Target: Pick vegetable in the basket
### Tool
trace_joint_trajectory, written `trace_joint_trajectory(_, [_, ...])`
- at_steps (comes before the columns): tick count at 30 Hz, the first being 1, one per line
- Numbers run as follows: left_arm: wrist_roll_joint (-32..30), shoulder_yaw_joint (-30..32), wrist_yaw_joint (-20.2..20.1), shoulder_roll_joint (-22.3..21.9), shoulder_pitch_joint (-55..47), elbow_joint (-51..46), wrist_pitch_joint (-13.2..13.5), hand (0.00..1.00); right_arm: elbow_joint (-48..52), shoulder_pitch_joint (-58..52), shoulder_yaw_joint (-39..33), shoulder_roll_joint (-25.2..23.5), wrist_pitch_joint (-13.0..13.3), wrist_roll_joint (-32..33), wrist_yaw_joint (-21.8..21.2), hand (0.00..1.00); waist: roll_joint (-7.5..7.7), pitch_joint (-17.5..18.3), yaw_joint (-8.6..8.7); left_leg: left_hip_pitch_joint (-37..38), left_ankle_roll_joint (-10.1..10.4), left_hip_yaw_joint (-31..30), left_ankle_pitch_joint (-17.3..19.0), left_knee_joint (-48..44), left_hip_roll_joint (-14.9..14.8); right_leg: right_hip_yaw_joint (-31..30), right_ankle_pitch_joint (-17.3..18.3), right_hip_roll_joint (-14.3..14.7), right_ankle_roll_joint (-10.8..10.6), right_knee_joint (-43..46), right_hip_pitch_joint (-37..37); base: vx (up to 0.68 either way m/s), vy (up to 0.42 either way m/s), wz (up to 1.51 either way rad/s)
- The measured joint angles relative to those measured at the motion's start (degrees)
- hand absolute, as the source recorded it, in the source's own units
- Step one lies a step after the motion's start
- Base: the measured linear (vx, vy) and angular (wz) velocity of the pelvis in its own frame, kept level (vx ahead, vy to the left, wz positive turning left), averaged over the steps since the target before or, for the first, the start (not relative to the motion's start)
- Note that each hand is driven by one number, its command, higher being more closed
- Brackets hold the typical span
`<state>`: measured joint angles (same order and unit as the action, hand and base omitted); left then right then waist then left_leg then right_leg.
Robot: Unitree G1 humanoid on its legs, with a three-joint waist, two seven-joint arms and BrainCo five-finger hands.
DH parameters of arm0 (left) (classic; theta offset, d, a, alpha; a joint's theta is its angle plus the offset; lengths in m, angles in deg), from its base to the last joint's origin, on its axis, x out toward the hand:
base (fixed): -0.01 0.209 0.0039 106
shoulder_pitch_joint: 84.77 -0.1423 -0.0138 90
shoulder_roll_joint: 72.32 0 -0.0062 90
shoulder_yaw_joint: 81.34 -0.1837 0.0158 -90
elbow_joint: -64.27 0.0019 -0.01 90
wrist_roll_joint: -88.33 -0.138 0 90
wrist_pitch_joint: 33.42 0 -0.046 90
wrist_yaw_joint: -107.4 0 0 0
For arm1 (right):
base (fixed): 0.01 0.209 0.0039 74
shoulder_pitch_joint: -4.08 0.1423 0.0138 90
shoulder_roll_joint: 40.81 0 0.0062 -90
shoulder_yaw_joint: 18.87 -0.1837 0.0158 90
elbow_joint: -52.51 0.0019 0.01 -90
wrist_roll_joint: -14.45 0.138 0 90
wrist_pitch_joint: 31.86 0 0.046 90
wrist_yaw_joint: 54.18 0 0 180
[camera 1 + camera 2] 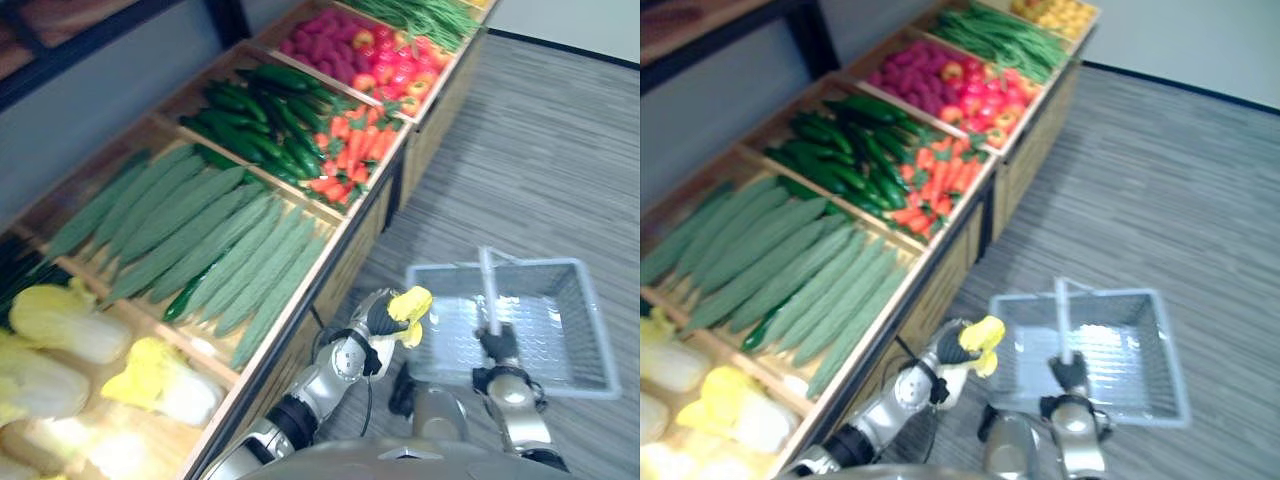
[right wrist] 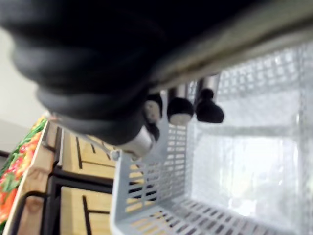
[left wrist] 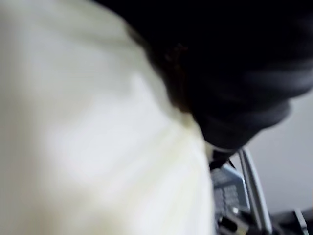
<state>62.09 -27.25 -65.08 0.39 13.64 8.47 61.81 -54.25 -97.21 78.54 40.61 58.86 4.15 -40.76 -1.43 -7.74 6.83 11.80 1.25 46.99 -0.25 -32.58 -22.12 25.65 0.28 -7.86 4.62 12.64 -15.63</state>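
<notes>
My left hand (image 1: 385,316) is shut on a pale yellow cabbage (image 1: 411,305), held just beside the left rim of the basket (image 1: 590,330). Up close in the left wrist view, the cabbage (image 3: 98,137) spreads whitish under the dark cover of the hand. The grey mesh basket (image 1: 1160,350) hangs over the floor, and its upright handle (image 1: 488,285) sits in my right hand (image 1: 497,345), which is shut on it. In the right wrist view my fingers (image 2: 181,110) curl round the handle bar (image 2: 230,44), with the basket's inside (image 2: 244,161) holding nothing.
A wooden produce stand (image 1: 330,270) runs along my left, with cabbages (image 1: 60,320), long pale green gourds (image 1: 190,240), dark cucumbers (image 1: 255,115), carrots (image 1: 350,150), red fruit (image 1: 400,70) and green beans (image 1: 430,15). Grey striped floor (image 1: 540,150) lies to the right.
</notes>
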Motion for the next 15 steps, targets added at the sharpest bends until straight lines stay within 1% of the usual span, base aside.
trace_joint_trajectory(1, [0.52,0.00,0.19,0.06,0.12,0.45,-0.13,1.00,0.98,0.65,3.63,0.44,0.48,0.14,-0.94,1.00,0.13,-0.41,-0.91,-4.05,-1.72,-12.28,-4.75,-5.86,1.76,-4.61,0.12,2.48,0.39,-1.56,0.25,0.16,-0.084,-2.09])
trace_joint_trajectory(2, [0.81,0.00,0.41,0.00,0.50,0.40,-0.13,1.00,1.26,1.44,5.64,1.05,0.82,0.20,-1.40,1.00,-0.33,-1.09,-1.64,-5.79,0.98,-18.04,-0.02,-8.83,3.48,-7.70,0.27,3.75,0.63,-2.17,0.26,0.21,0.019,-2.20])
trace_joint_trajectory(3, [1.21,-0.25,0.89,0.36,1.74,0.43,-0.15,1.00,1.22,3.18,9.10,2.03,0.93,0.51,-2.48,1.00,-1.25,-1.76,-1.83,-9.64,1.35,-25.59,8.63,-12.27,6.40,-11.68,0.17,6.25,1.43,-3.19,0.66,0.17,0.064,-1.68])
trace_joint_trajectory(4, [1.60,-0.43,1.26,0.57,2.35,0.47,-0.20,1.00,1.48,3.61,10.46,2.12,0.96,0.57,-2.95,1.00,-1.52,-2.21,-1.74,-11.29,1.21,-27.74,11.29,-13.03,7.42,-12.93,0.13,7.25,1.54,-3.66,1.29,0.22,0.089,-1.63])
trace_joint_trajectory(5, [2.33,-0.63,1.78,0.90,3.33,0.62,-0.66,1.00,2.84,3.77,11.38,2.18,0.96,0.58,-3.59,1.00,-1.79,-3.66,-1.72,-14.14,1.01,-30.14,15.31,-13.48,8.32,-15.02,0.45,8.99,1.99,-4.54,3.43,0.21,0.082,-1.21])
trace_joint_trajectory(6, [3.14,-0.53,2.38,1.23,4.50,0.50,-0.65,1.00,4.40,4.29,11.29,2.29,1.01,1.85,-4.03,1.00,-1.20,-5.48,-2.14,-17.22,0.66,-33.03,17.85,-12.20,10.17,-17.58,0.68,9.98,2.34,-5.01,5.20,0.20,0.086,-1.14])
trace_joint_trajectory(7, [3.17,-0.31,2.60,1.40,4.98,0.37,-0.66,1.00,4.98,4.85,11.40,2.19,1.18,2.45,-4.08,1.00,-1.08,-5.87,-2.91,-18.91,0.83,-34.82,18.45,-10.54,11.48,-18.98,0.74,10.17,2.50,-5.01,5.59,0.14,0.096,-1.27])
trace_joint_trajectory(8, [3.35,0.12,3.18,1.55,5.54,-0.21,-0.68,1.00,5.96,5.84,11.95,2.13,1.78,3.37,-4.16,1.00,0.09,-6.56,-4.28,-21.41,1.56,-38.70,18.93,-4.82,14.89,-21.81,0.84,10.41,2.68,-5.11,5.98,0.15,0.143,-1.50])
trace_joint_trajectory(9, [4.88,0.15,4.31,2.18,5.65,-1.34,-0.69,1.00,6.81,6.91,13.03,2.30,2.67,4.00,-4.15,1.00,0.30,-6.69,-4.81,-24.43,2.75,-42.17,18.04,3.77,17.47,-24.27,0.84,10.73,2.68,-6.87,6.99,0.16,0.155,-1.43])
trace_joint_trajectory(11, [5.29,0.18,4.41,2.41,5.77,-1.47,-0.72,1.00,7.55,7.21,13.82,2.44,3.16,4.46,-4.20,1.00,-0.09,-6.64,-4.83,-25.23,4.01,-43.08,15.66,12.25,18.31,-25.80,0.84,11.28,2.64,-8.85,8.48,0.19,0.167,-1.06])
trace_joint_trajectory(12, [5.36,0.03,4.28,2.42,5.52,-1.43,-0.88,0.00,8.95,6.36,15.03,2.48,3.17,4.50,-4.29,1.00,-0.66,-6.54,-5.43,-23.91,4.35,-42.66,9.85,16.97,17.97,-28.07,0.44,12.33,1.78,-10.06,10.78,0.19,0.153,-1.17])
trace_joint_trajectory(13, [5.38,-0.07,4.23,2.40,5.45,-1.43,-0.93,0.00,9.51,5.83,15.63,2.52,3.17,4.48,-4.25,1.00,-0.68,-6.52,-5.99,-22.63,3.48,-42.41,7.96,17.52,17.94,-29.13,0.13,12.52,1.23,-10.17,11.81,0.35,0.263,-1.27])
trace_joint_trajectory(14, [5.38,-0.07,4.22,2.41,5.54,-1.41,-1.10,0.00,11.01,4.44,15.69,2.65,3.17,4.48,-4.24,1.00,-0.43,-6.35,-6.08,-21.00,1.34,-41.60,6.75,17.65,18.19,-30.29,0.48,12.23,0.05,-9.90,12.81,0.30,0.223,-0.80])
trace_joint_trajectory(15, [5.36,-0.44,4.25,2.34,5.97,-1.42,-1.12,0.00,13.29,2.19,15.58,2.82,3.19,4.58,-4.25,1.00,0.70,-5.57,-5.77,-19.45,0.17,-39.99,7.32,20.04,19.32,-31.34,3.61,10.98,-1.85,-5.90,10.91,0.42,0.294,-0.57])
